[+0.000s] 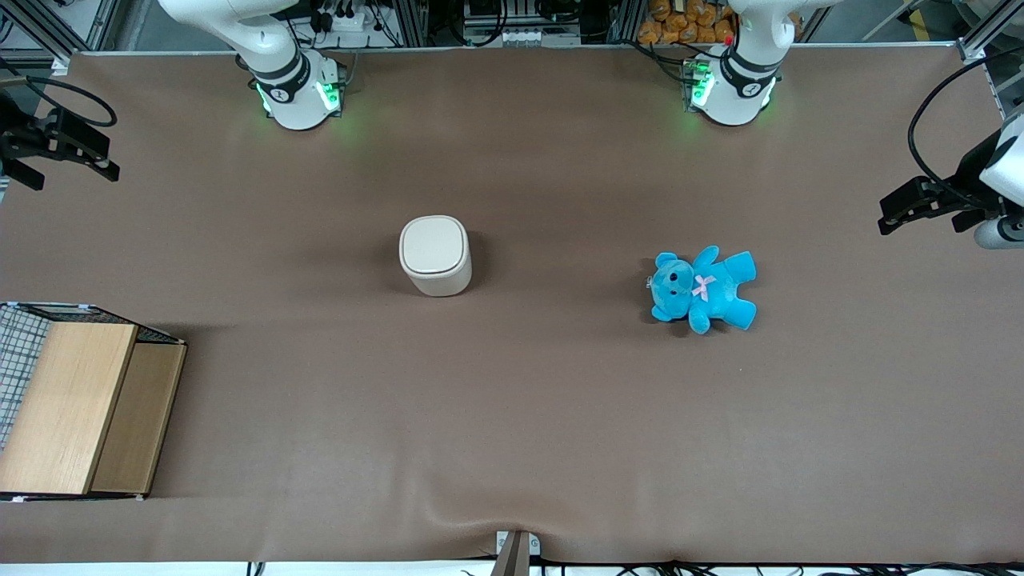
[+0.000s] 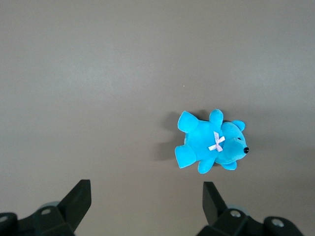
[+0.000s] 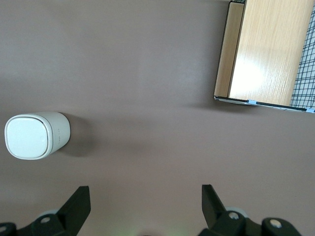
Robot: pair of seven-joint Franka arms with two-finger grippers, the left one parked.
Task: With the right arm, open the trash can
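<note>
The trash can [image 1: 435,254] is a small cream-white bin that stands upright near the middle of the brown table [image 1: 512,416], with its flat lid closed. It also shows in the right wrist view [image 3: 37,136]. My right arm's black gripper [image 1: 68,164] hangs high above the table at the working arm's end, far off sideways from the trash can. In the right wrist view the gripper [image 3: 145,196] is open and empty, with bare table between its fingers [image 3: 81,199]. It touches nothing.
A wooden box with wire mesh [image 1: 80,408] sits at the working arm's end, nearer the front camera than the trash can; it also shows in the right wrist view [image 3: 266,54]. A blue teddy [image 1: 704,288] lies toward the parked arm's end and shows in the left wrist view [image 2: 211,145].
</note>
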